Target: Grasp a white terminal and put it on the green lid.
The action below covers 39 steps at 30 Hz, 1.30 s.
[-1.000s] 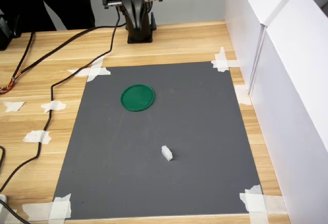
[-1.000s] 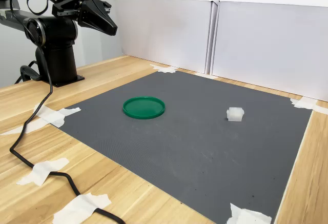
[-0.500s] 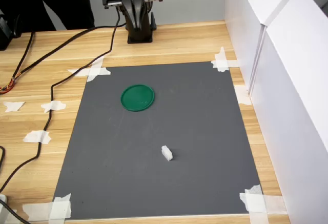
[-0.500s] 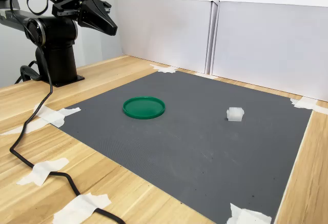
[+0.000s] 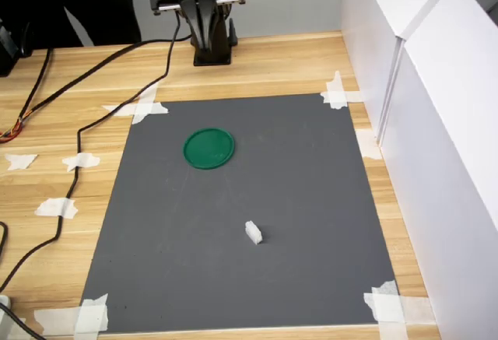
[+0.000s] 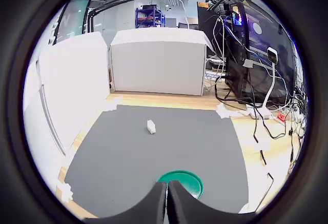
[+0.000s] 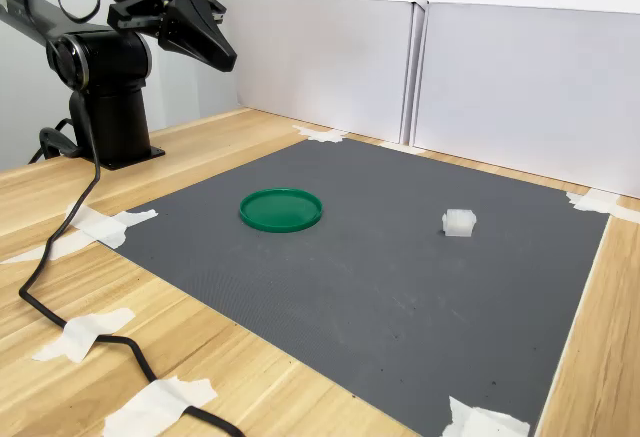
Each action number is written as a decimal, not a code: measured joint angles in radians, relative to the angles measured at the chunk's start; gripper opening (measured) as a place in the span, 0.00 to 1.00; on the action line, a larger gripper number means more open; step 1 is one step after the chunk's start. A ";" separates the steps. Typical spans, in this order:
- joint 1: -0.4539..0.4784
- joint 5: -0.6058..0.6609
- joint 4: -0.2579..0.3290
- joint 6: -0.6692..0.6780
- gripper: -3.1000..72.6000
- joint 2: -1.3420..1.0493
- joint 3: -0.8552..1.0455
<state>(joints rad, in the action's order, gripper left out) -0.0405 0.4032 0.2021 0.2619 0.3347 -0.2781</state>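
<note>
- Wooden table (image 5: pixel 264 64) under a dark grey mat (image 5: pixel 296 169), taped at the corners, white panels (image 7: pixel 500 77) beside it.
- On the mat: green lid (image 5: pixel 208 148), flat and bare.
- Also on the mat, well apart from the lid: white terminal (image 5: pixel 253 232), alone, untouched.
- Raised above the table edge, off the mat: gripper (image 7: pixel 222 57), fingers pressed together, nothing held.

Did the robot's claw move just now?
Yes. In the second exterior view the gripper has shifted a little toward the white wall panels, away from the arm's black base.
</note>
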 joint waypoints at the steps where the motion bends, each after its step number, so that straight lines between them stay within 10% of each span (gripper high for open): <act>1: 0.000 -0.001 0.000 0.001 0.02 0.031 -0.026; 24: 0.000 0.431 -0.027 0.345 0.04 0.658 -0.570; 39: 0.000 0.523 -0.026 0.494 0.75 0.929 -0.771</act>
<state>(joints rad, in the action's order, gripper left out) -0.0405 0.9264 0.1764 0.7554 1.2639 -1.0492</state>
